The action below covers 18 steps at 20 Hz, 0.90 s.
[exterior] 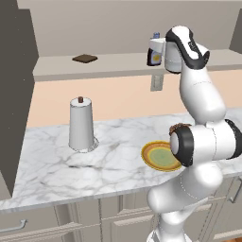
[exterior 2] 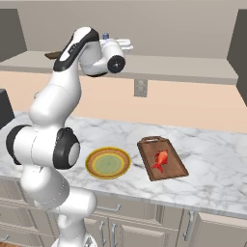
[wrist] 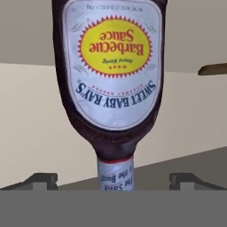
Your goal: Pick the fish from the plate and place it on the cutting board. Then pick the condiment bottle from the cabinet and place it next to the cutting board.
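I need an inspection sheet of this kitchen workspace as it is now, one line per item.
Surface: marble counter.
Job's things: fish lies on cutting board; plate bare; condiment bottle upright on cabinet.
Clutter: paper-towel roll on the counter; small brown slab on the cabinet.
Grippers: gripper open, its fingertips either side of the bottle's cap end.
Cables: nothing seen.
Surroundings: wall outlet; drawers below.

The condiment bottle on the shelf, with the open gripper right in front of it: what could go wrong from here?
1. The condiment bottle is tall and narrow, standing between the open fingertips; a small push forward could tip it over on the cabinet ledge.
2. The jaws sit near the neck and cap, so a grip there may slip.
3. On the way down, the bottle could hit the fish on the cutting board.
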### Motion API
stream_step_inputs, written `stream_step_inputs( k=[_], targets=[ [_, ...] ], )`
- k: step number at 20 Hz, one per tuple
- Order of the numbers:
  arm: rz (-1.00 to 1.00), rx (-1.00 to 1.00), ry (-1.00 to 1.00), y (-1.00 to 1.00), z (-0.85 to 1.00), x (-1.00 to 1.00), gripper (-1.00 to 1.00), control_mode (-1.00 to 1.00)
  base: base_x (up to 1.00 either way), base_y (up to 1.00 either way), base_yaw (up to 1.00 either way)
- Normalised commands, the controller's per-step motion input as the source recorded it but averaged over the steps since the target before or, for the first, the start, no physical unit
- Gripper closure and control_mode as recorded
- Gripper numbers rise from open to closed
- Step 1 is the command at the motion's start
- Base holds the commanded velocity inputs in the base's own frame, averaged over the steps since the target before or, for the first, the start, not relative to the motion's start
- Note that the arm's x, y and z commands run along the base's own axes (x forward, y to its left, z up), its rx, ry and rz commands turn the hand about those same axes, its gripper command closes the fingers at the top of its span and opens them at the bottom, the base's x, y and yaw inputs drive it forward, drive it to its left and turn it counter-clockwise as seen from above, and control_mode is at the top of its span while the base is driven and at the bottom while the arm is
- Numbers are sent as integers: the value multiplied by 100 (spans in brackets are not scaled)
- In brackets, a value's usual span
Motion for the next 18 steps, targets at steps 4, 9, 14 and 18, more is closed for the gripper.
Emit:
stream_step_inputs(
  k=[4, 9, 14, 18],
  targets=[
    [0, 0, 0, 0, 0, 8, -100, -100, 0, 0, 0],
    [0, 0, 0, 0, 0, 7, -100, -100, 0, 0, 0],
    [0, 0, 0, 0, 0, 7, -100, -100, 0, 0, 0],
    [0, 0, 0, 0, 0, 7, -100, -100, 0, 0, 0]
  ],
)
